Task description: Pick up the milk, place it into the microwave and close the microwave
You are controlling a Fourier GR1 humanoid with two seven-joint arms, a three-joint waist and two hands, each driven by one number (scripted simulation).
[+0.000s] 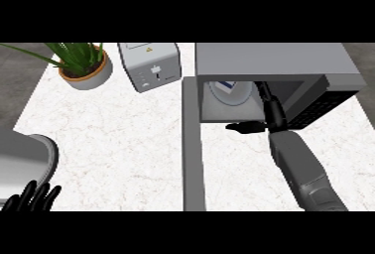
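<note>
The microwave [293, 59] stands at the back right, and its door [192, 149] hangs open toward me. Inside, the milk [230, 87], a white carton with a blue mark, rests on a white plate [219, 99]. My right hand [268, 106] reaches into the cavity with its fingers stretched straight just right of the carton. Its thumb [245, 127] sticks out leftward at the opening, on the near side of the milk. The fingertips are partly hidden by the cavity's roof. My left hand [33, 198] rests open at the lower left edge, fingers up.
A white toaster [150, 67] stands left of the microwave. A potted plant [84, 67] is at the back left corner. A grey rounded object [26, 161] lies at the left edge. The open door splits the counter [117, 129] into left and right areas.
</note>
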